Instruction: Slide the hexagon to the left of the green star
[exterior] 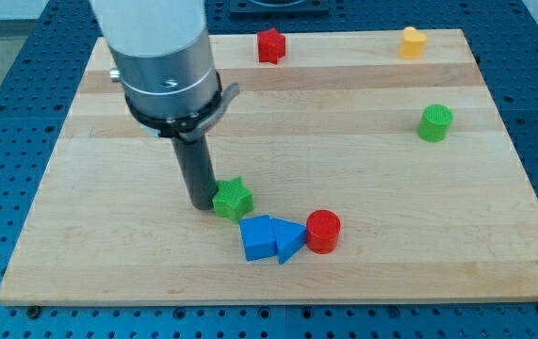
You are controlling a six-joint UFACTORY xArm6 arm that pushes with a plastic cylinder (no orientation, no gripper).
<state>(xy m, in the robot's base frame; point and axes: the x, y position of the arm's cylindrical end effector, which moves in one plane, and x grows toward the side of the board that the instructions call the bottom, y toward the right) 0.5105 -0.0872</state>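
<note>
Hidden behind the arm, well to the upper left of the green star [233, 198], the yellow hexagon [412, 42] should be light, rigid and easily pushed on a flat side. The rod's tip [202, 204], which has no jaws, stands just left of the star.

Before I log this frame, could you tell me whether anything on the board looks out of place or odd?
Nothing looks damaged or toppled. The one oddity: my tip sits against the view's left side of the green star, the very spot meant for the hexagon, and no block's shape reads clearly as a hexagon from here.
</note>
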